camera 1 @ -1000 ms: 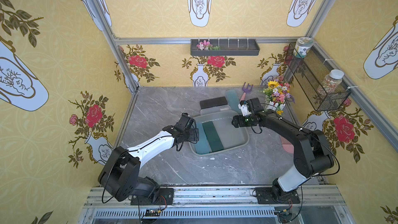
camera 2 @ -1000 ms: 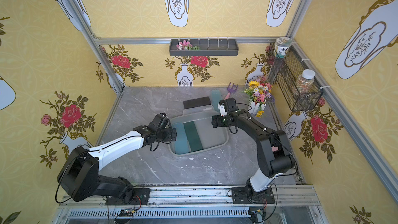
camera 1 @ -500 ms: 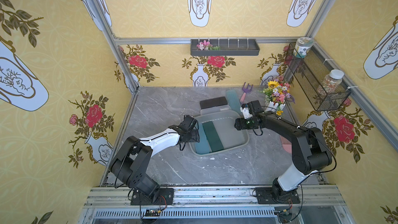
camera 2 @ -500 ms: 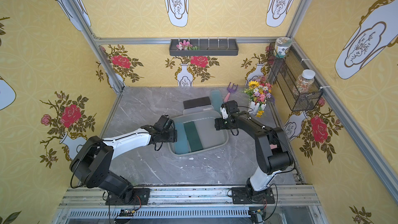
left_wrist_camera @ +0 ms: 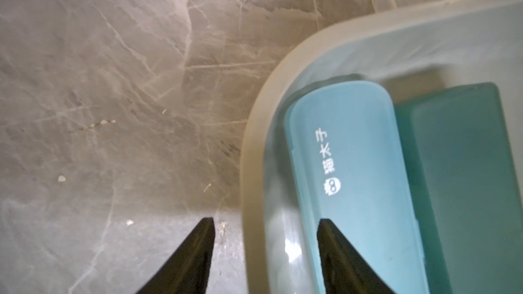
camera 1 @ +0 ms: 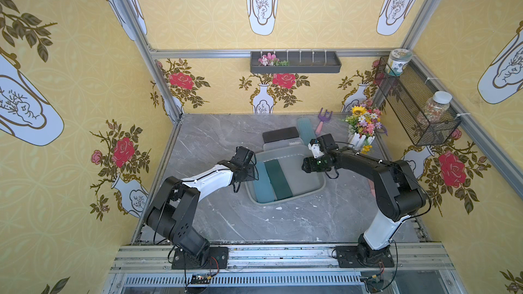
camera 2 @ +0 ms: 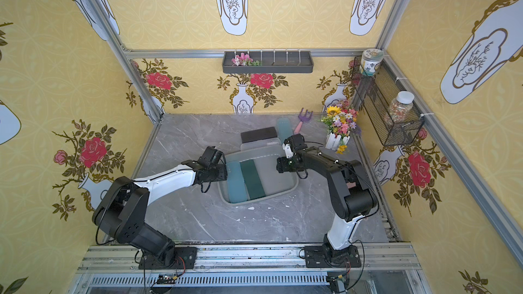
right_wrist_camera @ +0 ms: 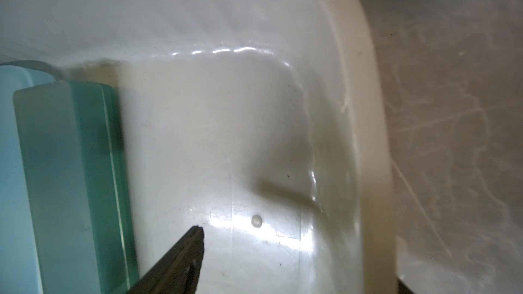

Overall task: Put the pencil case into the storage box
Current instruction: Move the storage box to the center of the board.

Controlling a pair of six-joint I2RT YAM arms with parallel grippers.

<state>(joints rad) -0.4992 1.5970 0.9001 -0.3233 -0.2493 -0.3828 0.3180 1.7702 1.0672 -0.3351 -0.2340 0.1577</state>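
- Counter (camera 1: 215, 142): grey, marble-patterned, carrying everything below.
- Left arm (camera 1: 209, 179) reaches to the storage box's left rim; right arm (camera 1: 365, 162) reaches over its far-right part.
- Storage box (camera 1: 308, 185): mid-counter, set askew.
- Light-blue pencil case (left_wrist_camera: 359, 171): flat inside the box along its left wall, with a dark-green pencil case (camera 1: 278, 179) just beside it on the right.
- Black case (camera 1: 280, 134) and pale-teal case (camera 1: 306, 130): on the counter beyond the box.
- Left jaws: well parted, empty, one fingertip (left_wrist_camera: 208, 227) above the counter, the other above the light-blue case.
- Right jaws: wide apart, empty, astride the box's right rim, one fingertip above the bare floor, the other outside the box.
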